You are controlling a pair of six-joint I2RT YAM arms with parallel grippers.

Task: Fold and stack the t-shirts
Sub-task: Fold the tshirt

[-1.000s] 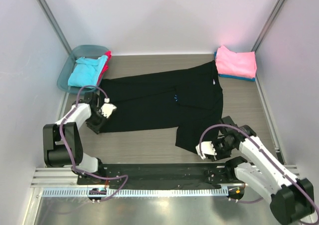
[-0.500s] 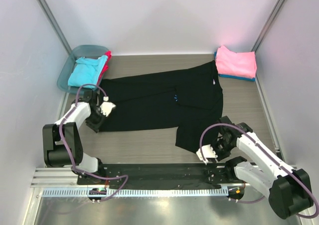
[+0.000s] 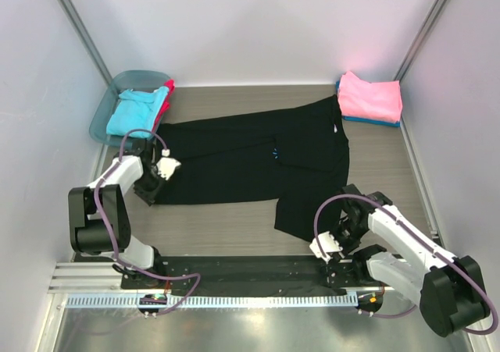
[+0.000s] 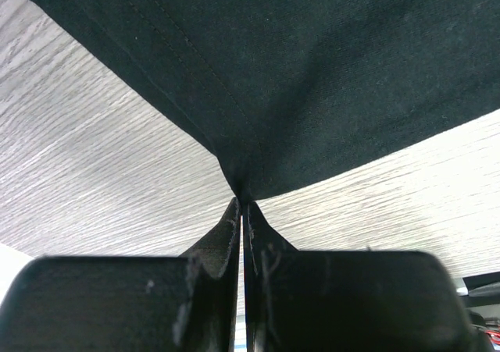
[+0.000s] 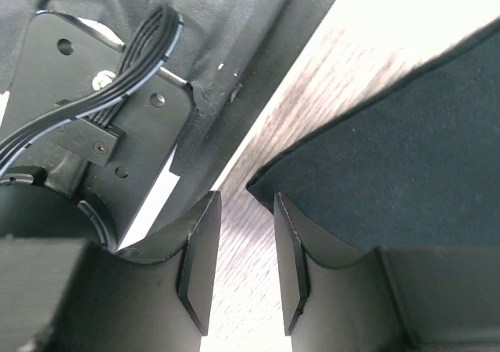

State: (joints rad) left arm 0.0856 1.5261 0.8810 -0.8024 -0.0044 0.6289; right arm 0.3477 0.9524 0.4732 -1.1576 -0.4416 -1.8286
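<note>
Top external view showed the black t-shirt (image 3: 234, 161) spread flat across the middle of the pale wood-grain table (image 3: 219, 215). It was a soft, matte cloth with a small light-blue mark (image 3: 276, 152) near its centre, too small to read. Its edge at 8 o'clock was pinched by the left gripper (image 3: 154, 184); in the left wrist view the dark jaws met on a puckered point of stitched cloth, with no gap between them. At 5 o'clock the right gripper (image 3: 326, 247) sat low over the table, jaws partly apart and holding nothing. The right wrist view showed bare wood in the gap and a corner of the black cloth just beyond the fingertips (image 5: 289, 235). At 1 o'clock a folded pink t-shirt (image 3: 371, 97) lay on a blue t-shirt (image 3: 375, 121). At 10 o'clock a translucent teal tub (image 3: 101, 114) with rounded corners held a turquoise t-shirt (image 3: 134, 112) and a red t-shirt (image 3: 166, 98).
</note>
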